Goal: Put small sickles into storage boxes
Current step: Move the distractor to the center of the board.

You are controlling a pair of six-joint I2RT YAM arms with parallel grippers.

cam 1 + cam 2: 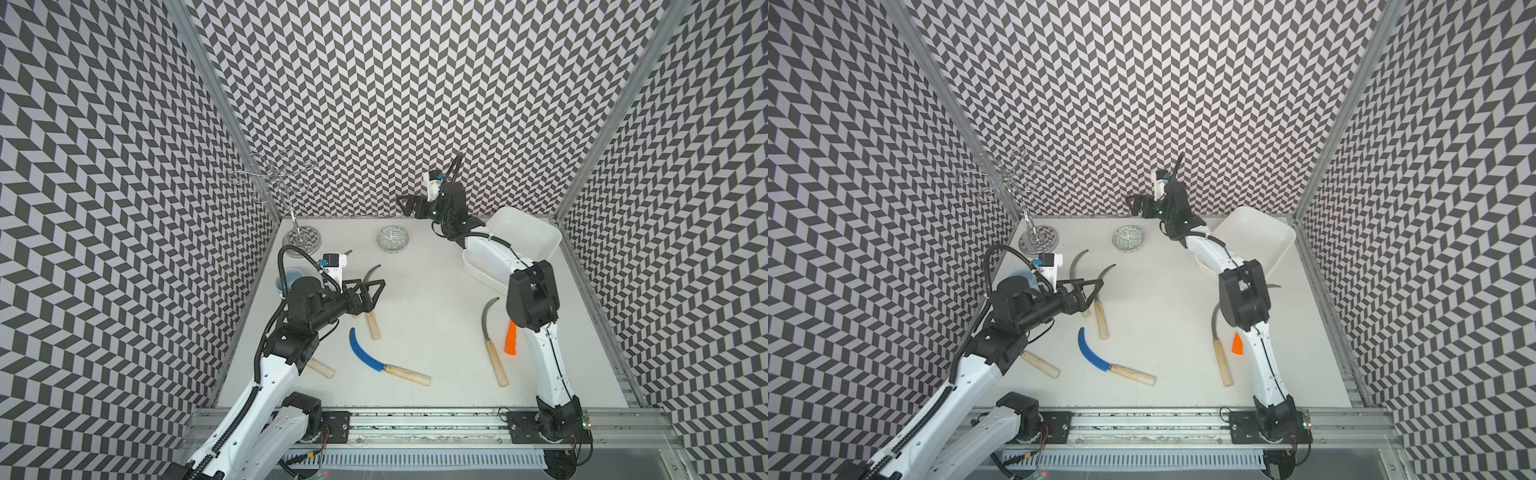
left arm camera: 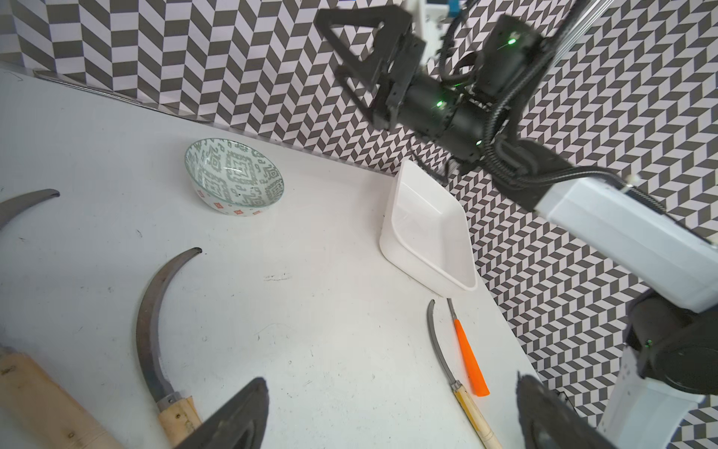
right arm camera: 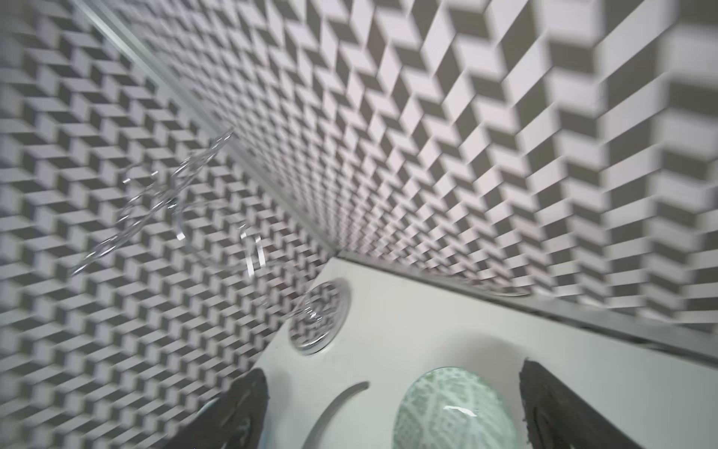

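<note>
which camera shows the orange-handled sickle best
The left wrist view: the orange-handled sickle lies unobstructed there, its whole handle visible, beside a wooden-handled sickle. In both top views the right arm hides part of it. The right wrist view does not show it.

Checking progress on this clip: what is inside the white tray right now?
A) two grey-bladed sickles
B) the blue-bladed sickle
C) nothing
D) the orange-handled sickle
C: the left wrist view shows the white tray with a bare inside, while the blue-bladed sickle and the orange-handled sickle lie out on the table.
</note>
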